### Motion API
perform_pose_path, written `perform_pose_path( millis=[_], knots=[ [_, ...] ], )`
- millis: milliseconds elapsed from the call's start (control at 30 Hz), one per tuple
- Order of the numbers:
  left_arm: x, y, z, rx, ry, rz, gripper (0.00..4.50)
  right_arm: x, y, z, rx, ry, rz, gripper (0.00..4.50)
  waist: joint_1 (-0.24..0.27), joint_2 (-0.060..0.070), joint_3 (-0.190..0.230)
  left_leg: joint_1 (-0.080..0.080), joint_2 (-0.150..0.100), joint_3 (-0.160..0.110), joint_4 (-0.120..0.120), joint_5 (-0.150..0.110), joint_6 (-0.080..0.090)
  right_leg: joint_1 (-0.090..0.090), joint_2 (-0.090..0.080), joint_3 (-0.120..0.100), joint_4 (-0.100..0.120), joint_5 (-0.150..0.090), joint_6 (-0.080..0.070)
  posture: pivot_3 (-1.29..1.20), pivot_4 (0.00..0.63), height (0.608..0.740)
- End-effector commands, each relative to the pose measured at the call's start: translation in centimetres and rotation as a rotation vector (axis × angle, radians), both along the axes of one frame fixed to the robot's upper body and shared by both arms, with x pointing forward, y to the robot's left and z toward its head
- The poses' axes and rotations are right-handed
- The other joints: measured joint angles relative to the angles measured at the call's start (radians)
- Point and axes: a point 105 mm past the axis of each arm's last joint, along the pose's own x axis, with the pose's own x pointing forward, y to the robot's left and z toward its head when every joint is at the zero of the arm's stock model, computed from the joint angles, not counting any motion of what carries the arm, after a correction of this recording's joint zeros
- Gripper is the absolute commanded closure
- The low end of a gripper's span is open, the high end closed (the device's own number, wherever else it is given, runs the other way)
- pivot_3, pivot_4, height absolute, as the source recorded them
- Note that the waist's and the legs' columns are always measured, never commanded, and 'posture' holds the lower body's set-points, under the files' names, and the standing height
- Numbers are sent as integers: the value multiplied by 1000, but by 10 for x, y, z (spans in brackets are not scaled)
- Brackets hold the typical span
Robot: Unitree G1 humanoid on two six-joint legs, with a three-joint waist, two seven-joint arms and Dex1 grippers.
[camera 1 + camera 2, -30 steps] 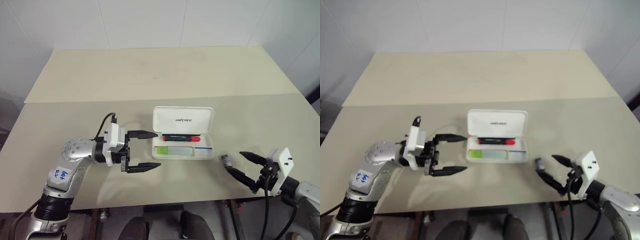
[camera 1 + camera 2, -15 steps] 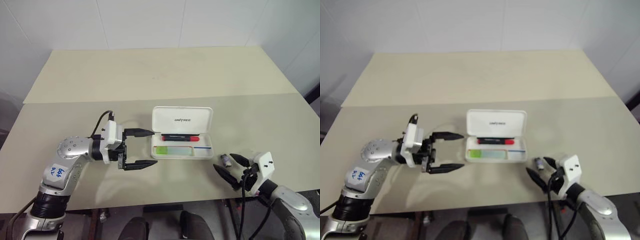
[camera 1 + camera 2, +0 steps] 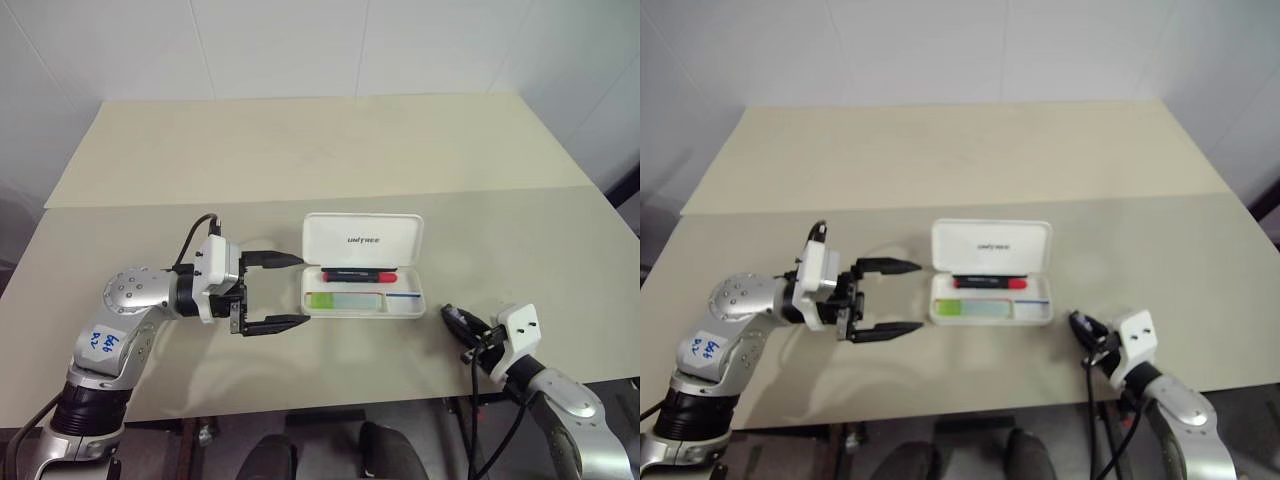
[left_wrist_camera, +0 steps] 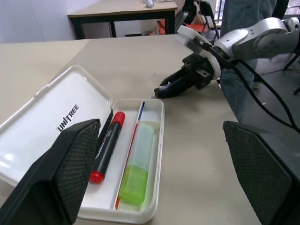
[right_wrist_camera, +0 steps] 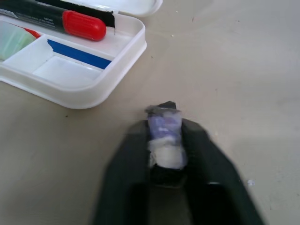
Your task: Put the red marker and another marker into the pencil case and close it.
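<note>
Markers, the red marker (image 4: 107, 146) and the green highlighter (image 4: 136, 170), lie inside the open pencil case (image 3: 362, 279) mid-bench; right gripper (image 5: 165, 154) pinches a stubby grey object (image 5: 164, 136) near the front edge, left gripper (image 3: 283, 291) spread beside the case.

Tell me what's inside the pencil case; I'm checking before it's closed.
The open pencil case holds the red marker and green highlighter, side by side. Anything beneath them is covered.

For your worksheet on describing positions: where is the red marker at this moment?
The red marker lies in the open pencil case at mid-table, in the back compartment by the lid, behind the green highlighter.
</note>
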Motion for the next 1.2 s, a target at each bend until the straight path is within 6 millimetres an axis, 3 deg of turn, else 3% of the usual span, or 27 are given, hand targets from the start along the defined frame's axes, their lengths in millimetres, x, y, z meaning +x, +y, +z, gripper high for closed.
perform_pose_path(
  millis=[33, 267, 400, 567, 833, 1200],
  knots=[
    [1, -4, 11, -31, -58, -10, 0, 6, -13, 13, -54, -44, -7, 4103, 0, 0, 0, 0, 0, 0, 0, 0, 0, 0, 0, 0, 0, 0, 0, 0, 150, 740],
    [3, -4, 7, -38, -63, -7, 0, 24, -32, 57, -122, -164, 77, 4103, -1, 1, 0, 0, 0, 1, 0, 0, 0, 0, 0, 0, -1, 0, 0, 0, 150, 740],
    [4, -3, 4, -41, -62, 3, 0, 25, -15, 87, -152, -189, 358, 4103, -2, 1, 0, 0, 0, 2, 0, 0, 0, 0, 0, 0, -1, 0, 0, 0, 150, 740],
    [5, -1, 1, -39, -63, 15, 0, 25, 10, 98, -205, -166, 628, 4103, -1, 1, 0, -1, 1, 1, 0, 0, 0, 0, 0, -2, -1, 0, 0, 0, 150, 740],
    [2, 0, -1, -43, -64, 37, 0, 34, 38, 76, -259, -61, 881, 4103, 1, 1, 0, -2, 0, -1, 0, 0, 0, 0, -1, -2, -2, 0, 0, 0, 150, 740],
    [-1, 3, 1, -39, -67, 64, 0, 46, 55, 45, -308, -7, 968, 4103, -2, 1, 0, -2, 0, 0, 1, 0, 0, -1, -1, -3, -1, 0, 0, 0, 150, 740]
  ],
)
